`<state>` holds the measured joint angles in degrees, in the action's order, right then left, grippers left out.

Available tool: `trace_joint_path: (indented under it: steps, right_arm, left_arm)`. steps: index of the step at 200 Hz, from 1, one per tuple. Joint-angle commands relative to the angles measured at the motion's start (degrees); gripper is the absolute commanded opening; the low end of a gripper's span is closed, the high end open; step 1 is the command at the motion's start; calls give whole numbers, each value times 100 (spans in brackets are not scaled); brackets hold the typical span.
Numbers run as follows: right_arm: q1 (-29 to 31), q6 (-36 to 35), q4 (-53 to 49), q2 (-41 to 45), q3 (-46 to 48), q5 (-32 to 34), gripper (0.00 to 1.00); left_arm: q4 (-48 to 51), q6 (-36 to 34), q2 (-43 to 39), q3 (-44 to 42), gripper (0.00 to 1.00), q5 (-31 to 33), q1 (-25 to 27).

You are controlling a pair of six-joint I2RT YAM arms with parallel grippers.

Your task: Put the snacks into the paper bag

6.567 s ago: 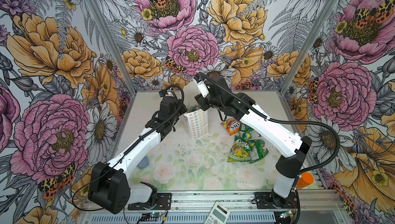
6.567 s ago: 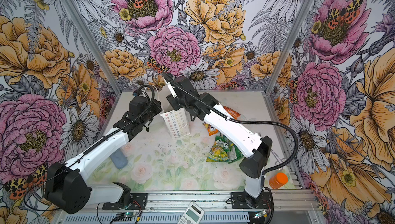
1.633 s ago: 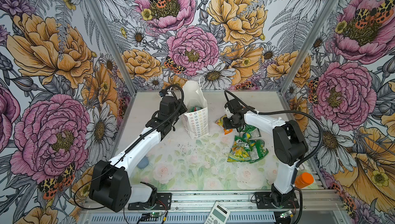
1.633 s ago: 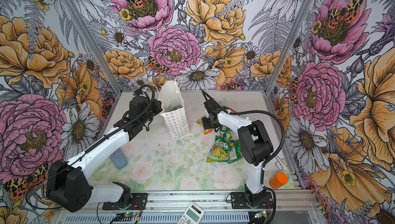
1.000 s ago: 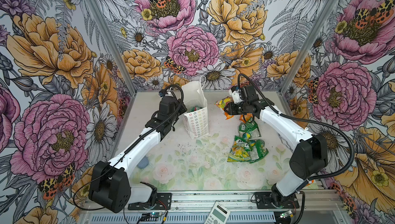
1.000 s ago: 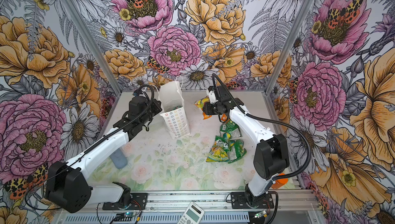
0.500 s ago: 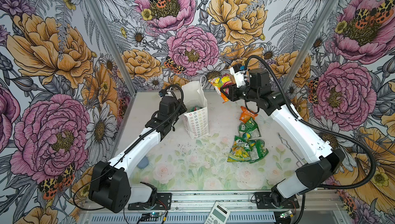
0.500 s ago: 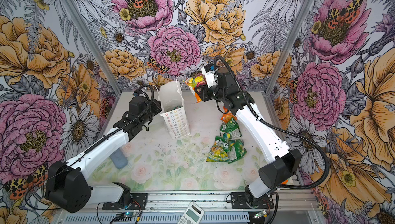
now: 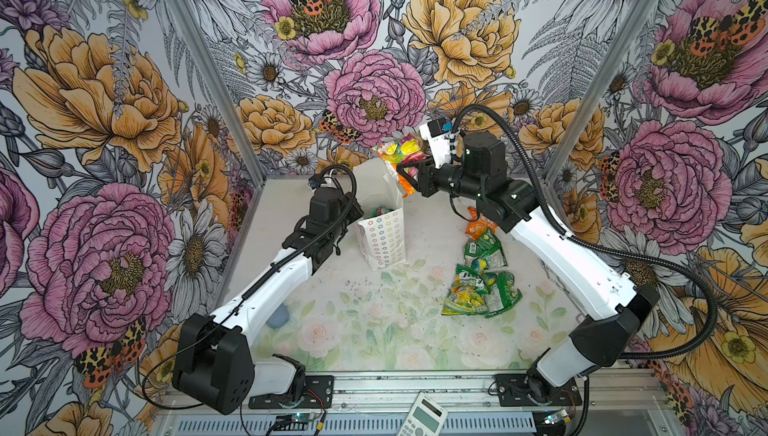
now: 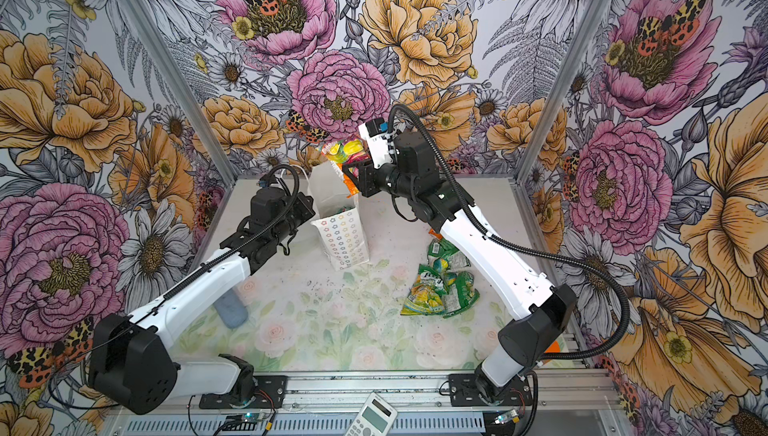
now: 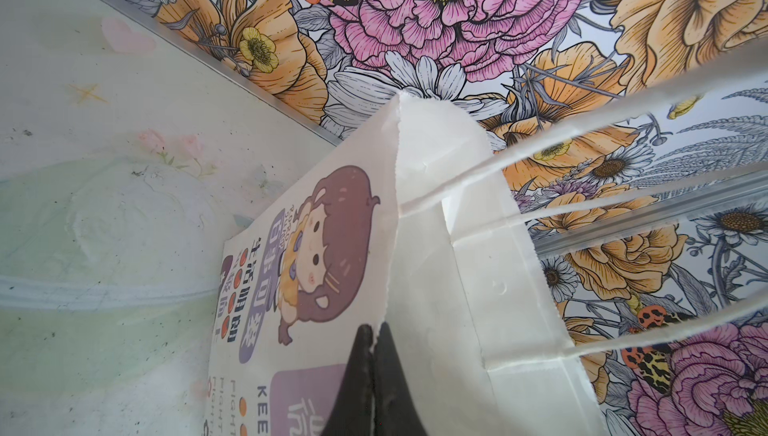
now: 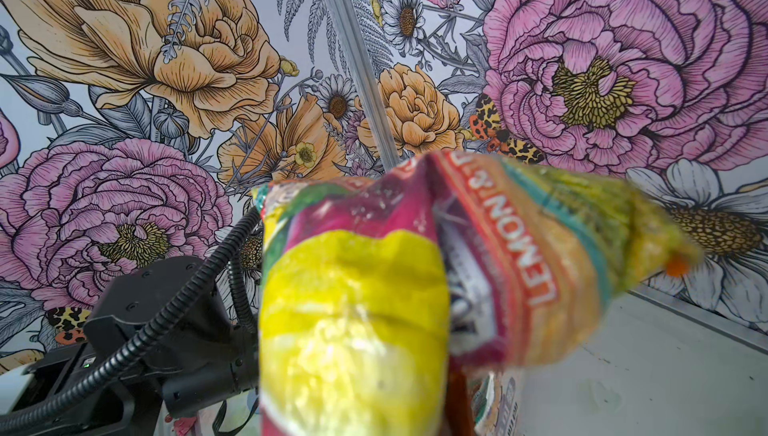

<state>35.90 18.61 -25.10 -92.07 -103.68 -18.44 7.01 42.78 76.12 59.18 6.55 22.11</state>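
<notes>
Left wrist view first: the left end effector [image 11: 374, 332] is clenched tight on the top edge of the paper bag [image 11: 436, 288], right beside its cartoon girl print [image 11: 328, 246]. In both top views the bag stands upright and open toward the back of the tabletop [image 9: 374, 330], flower-patterned side facing the camera, with colourful foil [image 9: 380, 211] down inside. Over to the right end effector [image 9: 409, 172]: it's grasping a yellow-and-pink packet [image 9: 400, 150], held in the air just right of the bag's open mouth. Orange foil [image 9: 405, 186] hangs in the same grip; whether that's a second packet is hard to tell. More snacks [image 9: 482, 284] lie clustered on the tabletop's right side, orange and greens, well apart from the bag.
</notes>
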Motion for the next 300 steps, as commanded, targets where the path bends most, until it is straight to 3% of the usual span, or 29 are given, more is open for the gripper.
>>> trace_joint_path:
  steps: [1,153,257,300]
  right_arm:
    - [105,159,462,-208,-361,194,24]
    - [255,92,242,-1265,-791,827,20]
    - [920,-1344,-316,-1699,-1188,2751,19]
    - [1138,-1510,-346,-1634,-1200,2937,20]
  left_arm:
    - [-129,74,-105,-117,0,31,4]
    - [-178,76,-115,-135,0,-11,-22]
    - [-184,81,-115,-134,0,-14,-31]
    - [-194,72,-123,-152,0,-13,-22]
